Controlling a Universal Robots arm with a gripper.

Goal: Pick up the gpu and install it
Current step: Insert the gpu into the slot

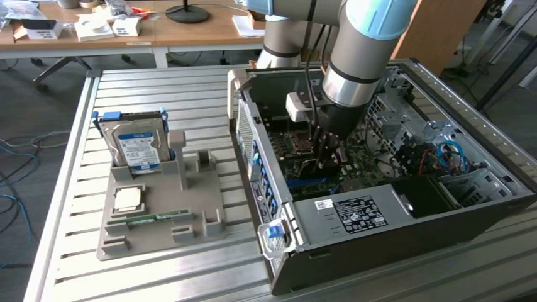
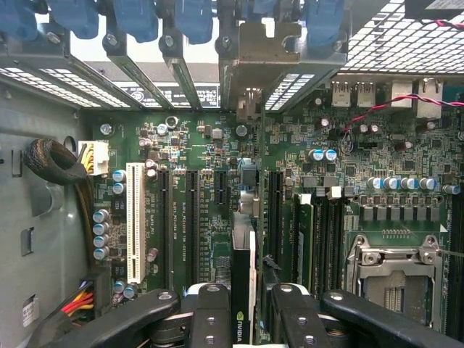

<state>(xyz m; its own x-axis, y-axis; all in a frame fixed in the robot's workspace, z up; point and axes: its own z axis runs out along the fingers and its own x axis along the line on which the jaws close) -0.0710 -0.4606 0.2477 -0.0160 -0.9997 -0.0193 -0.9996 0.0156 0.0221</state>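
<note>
Peering into open computer case (image 1: 378,258), we find gripper (image 2: 249,319) clamped on gpu (image 2: 243,246), card held edge-on over green motherboard (image 2: 188,145), between black expansion slots (image 2: 192,217).

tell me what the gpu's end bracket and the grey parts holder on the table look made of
Bracket on the gpu: thin sheet metal, likely steel; dull pale sheen, folded edges. Grey parts holder: probably plastic, matte; uniform grey, blocky moulded or printed shapes, no glint.
</note>
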